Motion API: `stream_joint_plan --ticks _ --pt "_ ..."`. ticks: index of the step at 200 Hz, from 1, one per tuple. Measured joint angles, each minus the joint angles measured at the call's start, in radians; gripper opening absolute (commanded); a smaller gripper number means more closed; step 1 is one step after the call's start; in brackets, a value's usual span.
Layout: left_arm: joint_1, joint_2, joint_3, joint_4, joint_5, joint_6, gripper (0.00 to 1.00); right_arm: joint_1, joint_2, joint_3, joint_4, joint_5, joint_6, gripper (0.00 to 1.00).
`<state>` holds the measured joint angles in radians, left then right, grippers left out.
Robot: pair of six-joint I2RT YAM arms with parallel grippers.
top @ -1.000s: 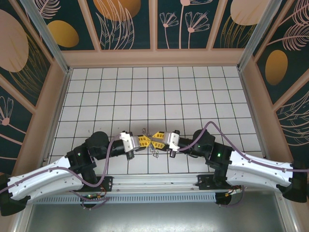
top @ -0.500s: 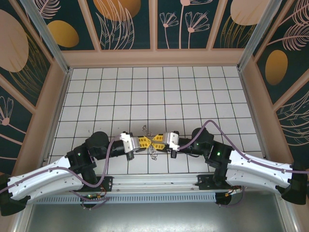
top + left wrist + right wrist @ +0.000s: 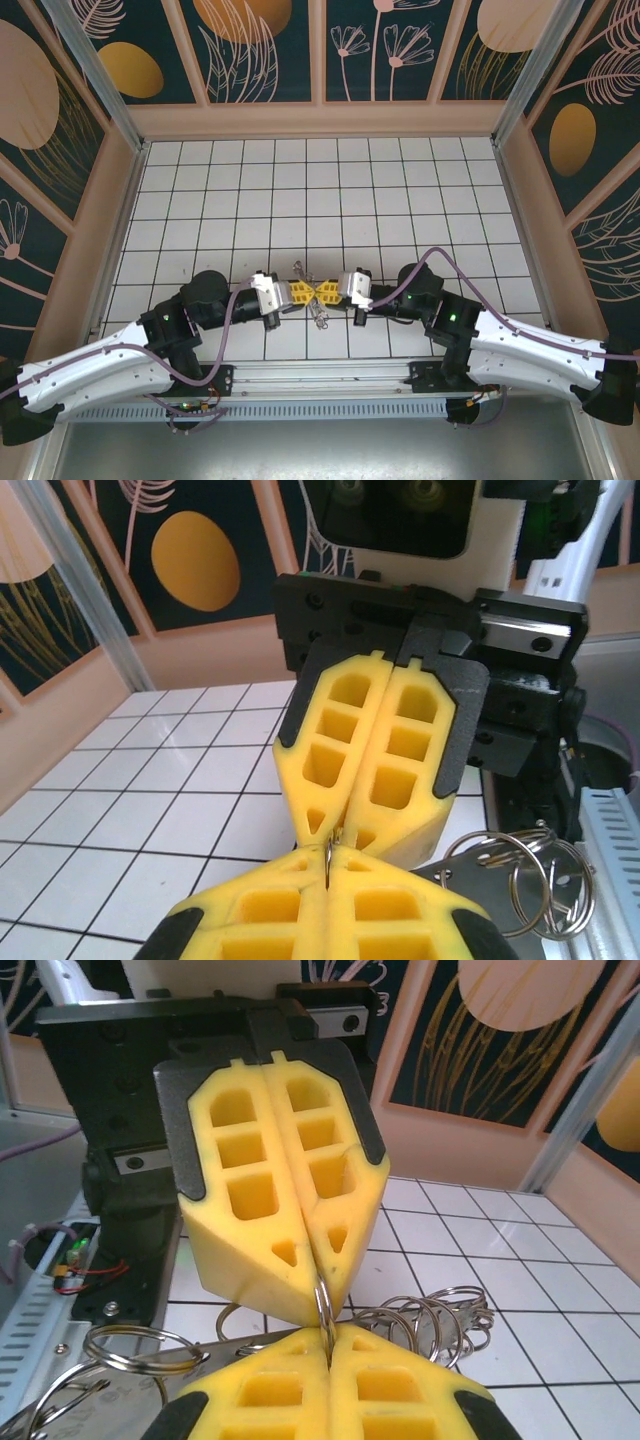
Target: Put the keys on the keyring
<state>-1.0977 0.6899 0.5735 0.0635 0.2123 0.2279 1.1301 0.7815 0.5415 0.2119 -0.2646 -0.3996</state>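
Note:
My left gripper (image 3: 311,292) and right gripper (image 3: 323,291) meet tip to tip well above the tiles near the front edge. Both are shut on one thin metal keyring (image 3: 322,1308) standing upright between the yellow pads. In the left wrist view the same keyring (image 3: 328,852) runs from my left gripper (image 3: 328,862) up into the right one's closed fingers (image 3: 400,750). In the right wrist view my right gripper (image 3: 325,1338) faces the left one's fingers (image 3: 250,1195). Flat silver keys (image 3: 120,1392) with loose rings hang below; their heads are hidden.
A cluster of several linked metal rings (image 3: 445,1318) hangs above the white tiled floor (image 3: 330,190) behind the grippers. More rings (image 3: 535,872) hang beside a dark flat piece (image 3: 478,875). Panel walls (image 3: 320,115) enclose the floor, and a metal rail (image 3: 320,375) runs along the near edge.
The right gripper's jaws have closed onto the ring. The left gripper stays shut and has hardly moved.

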Motion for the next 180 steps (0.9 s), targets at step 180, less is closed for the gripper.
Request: stream_joint_plan --ticks 180 --pt "-0.002 0.034 0.069 -0.096 -0.042 0.039 0.0 0.123 -0.028 0.076 -0.16 0.274 -0.081 0.09"
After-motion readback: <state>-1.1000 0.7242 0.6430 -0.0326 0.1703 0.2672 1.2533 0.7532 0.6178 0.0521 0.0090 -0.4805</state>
